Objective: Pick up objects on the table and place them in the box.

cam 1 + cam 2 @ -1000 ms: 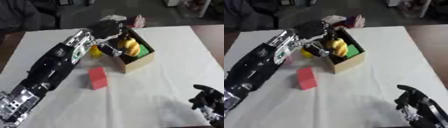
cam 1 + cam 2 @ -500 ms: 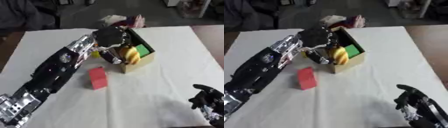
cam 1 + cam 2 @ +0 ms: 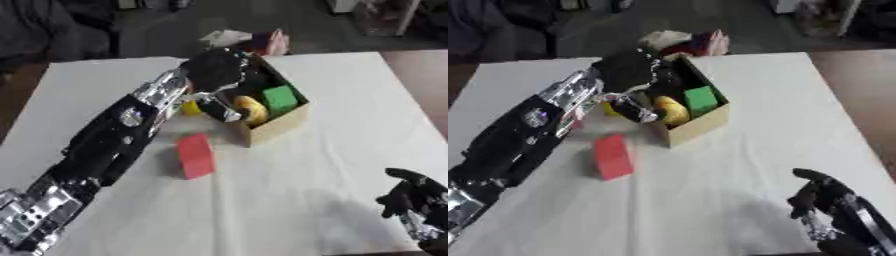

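A yellow (image 3: 251, 108) rounded object and a green (image 3: 280, 97) block lie inside the box (image 3: 273, 124). Left hand (image 3: 215, 75) hovers over its rim, fingers open, empty. Red block (image 3: 195, 155) stands on the tabletop (image 3: 289, 190). Right hand (image 3: 418, 205) rests relaxed at the lower right.

White cloth-covered worktop (image 3: 350, 150) showing plain, no pattern. Tan cardboard box (image 3: 278, 121) holding bright green cube (image 3: 280, 97) and yellow rounded object (image 3: 251, 108). Red rectangular block (image 3: 195, 156) lying on white cloth. Small yellow object (image 3: 190, 107) showing beside box. Left hand (image 3: 214, 75) showing black with silver joints; right hand (image 3: 418, 202) showing black at lower right corner.
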